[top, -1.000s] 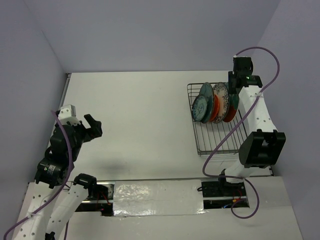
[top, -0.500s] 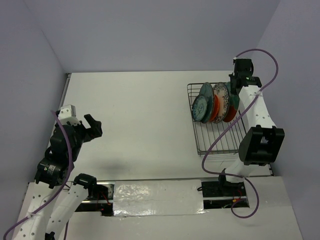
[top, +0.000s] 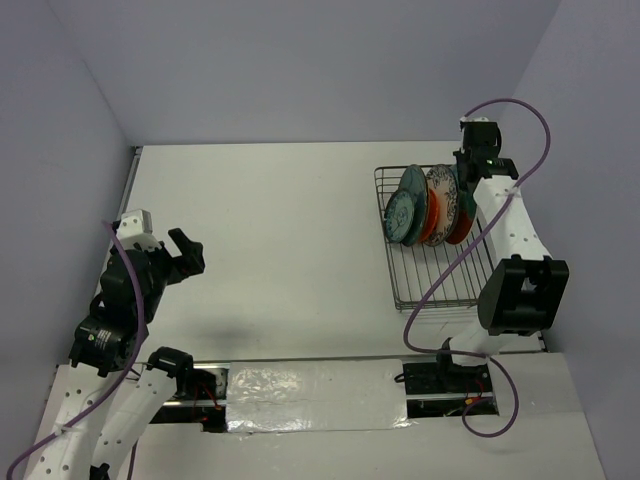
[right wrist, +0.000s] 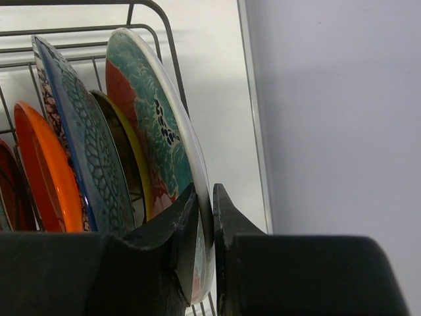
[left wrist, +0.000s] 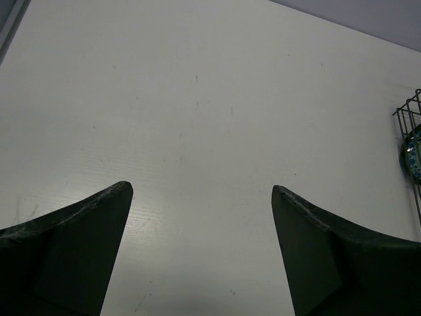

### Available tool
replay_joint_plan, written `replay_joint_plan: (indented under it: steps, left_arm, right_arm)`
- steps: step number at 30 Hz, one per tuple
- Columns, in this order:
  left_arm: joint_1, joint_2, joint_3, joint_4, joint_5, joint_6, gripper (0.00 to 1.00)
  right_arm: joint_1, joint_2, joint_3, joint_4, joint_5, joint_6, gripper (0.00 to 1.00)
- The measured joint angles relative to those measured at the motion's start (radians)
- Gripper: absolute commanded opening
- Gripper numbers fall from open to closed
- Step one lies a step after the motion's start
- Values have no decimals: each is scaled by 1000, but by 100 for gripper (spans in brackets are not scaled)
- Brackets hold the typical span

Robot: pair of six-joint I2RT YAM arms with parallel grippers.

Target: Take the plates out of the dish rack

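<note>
1. Gripping the teal-and-red plate (right wrist: 154, 112) by its white rim, the right gripper (right wrist: 204, 197) has one of its fingers (right wrist: 177, 230) on each face, jaws clamped on the edge, at the far end of the dish rack (right wrist: 168, 36).
2. That plate stands on edge as the outermost of the row, at the rack's far right corner.
3. Beside it in the rack, seen from the right wrist, stand a yellow-rimmed plate (right wrist: 135, 155), then a blue patterned plate (right wrist: 85, 131), then an orange plate (right wrist: 46, 171), all upright and packed close. Whether they touch cannot be told.
4. From overhead, the plates (top: 430, 205) are bunched in the far half of the rack (top: 440, 280), with the right gripper (top: 470, 165) above the rack's far right corner.
5. The right arm (top: 515, 240) runs along the rack's right side, its base at the rack's near right.
6. Well to the left of the rack, the left gripper (top: 185, 250) hangs over the white table (top: 280, 220) with its jaws wide apart.
7. In the left wrist view, that gripper (left wrist: 200, 191) faces bare table (left wrist: 197, 99). A corner of the rack (left wrist: 408, 112) and a sliver of a blue-green plate (left wrist: 411, 155) show at the right edge.
</note>
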Motion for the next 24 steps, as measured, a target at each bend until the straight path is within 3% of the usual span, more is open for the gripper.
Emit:
replay_joint_plan:
  steps: [24]
  left_arm:
    - [0, 16, 0, 0, -15, 0, 99]
  right_arm:
    - [71, 38, 94, -108, 175, 3, 0]
